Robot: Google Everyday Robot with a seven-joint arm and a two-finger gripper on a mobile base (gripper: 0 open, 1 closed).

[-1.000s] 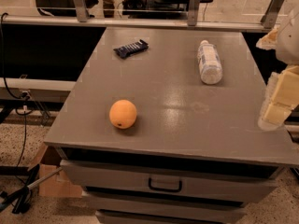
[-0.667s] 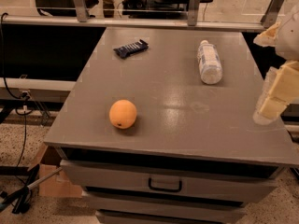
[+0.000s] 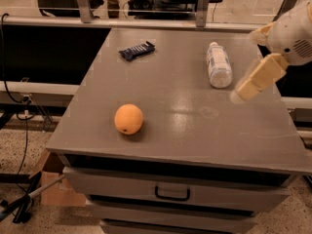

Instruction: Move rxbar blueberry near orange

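- The rxbar blueberry [image 3: 137, 50] lay flat at the far left of the bench [image 3: 170, 130], dark wrapper slightly askew, nothing touching it.
- The orange [image 3: 129, 119] sat toward the front left, well apart from the bar (a long stretch of bare top between them).
- A clear bottle [image 3: 218, 64] lay on its side at the far right, no part of this job.
- And the end effector [image 3: 241, 92] hung at the right side of the bench, near the bottle's nearer end, far from the bar. It carried nothing; it stood fully open.
- My read: the reach was the step in hand, no grasp yet.
- The next move called for a sweep left and back, clear of the bottle, then a low descent across the bar's narrow width.
- After that, a carry forward and a gentle set-down beside the orange (round fruit, likely to roll if bumped).
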